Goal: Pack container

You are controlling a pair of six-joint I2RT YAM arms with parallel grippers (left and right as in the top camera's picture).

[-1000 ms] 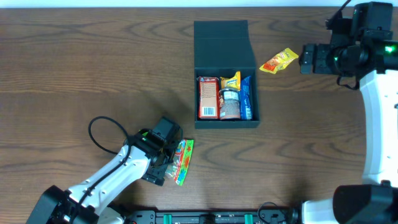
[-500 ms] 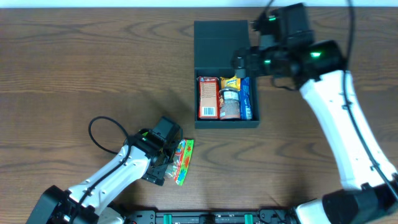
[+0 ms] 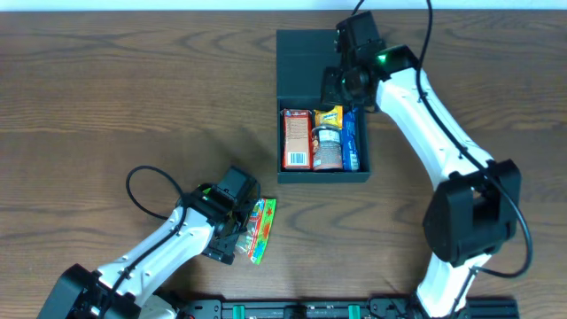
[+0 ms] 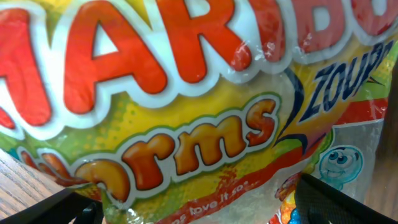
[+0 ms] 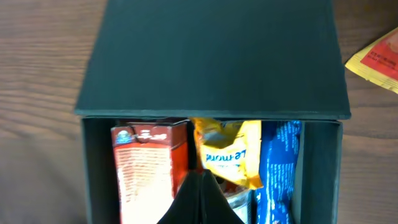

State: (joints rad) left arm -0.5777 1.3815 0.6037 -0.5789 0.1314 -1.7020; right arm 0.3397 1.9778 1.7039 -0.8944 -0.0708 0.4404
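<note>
The dark teal container stands open at the table's middle, its lid folded back. Inside are a red-and-white carton, a can, a yellow packet and a blue packet. My right gripper hovers over the lid's hinge edge. In the right wrist view the right gripper is shut with nothing in it, above the carton and the yellow packet. My left gripper stands open at a gummy worms bag. The bag fills the left wrist view between the spread fingers.
A yellow-and-red snack packet lies on the wood to the right of the lid; the right arm hides it in the overhead view. A black cable loops beside the left arm.
My right arm has swung left from the table's right edge to over the container's lid, and its jaws have shut empty. The left arm and the bag have not moved.
</note>
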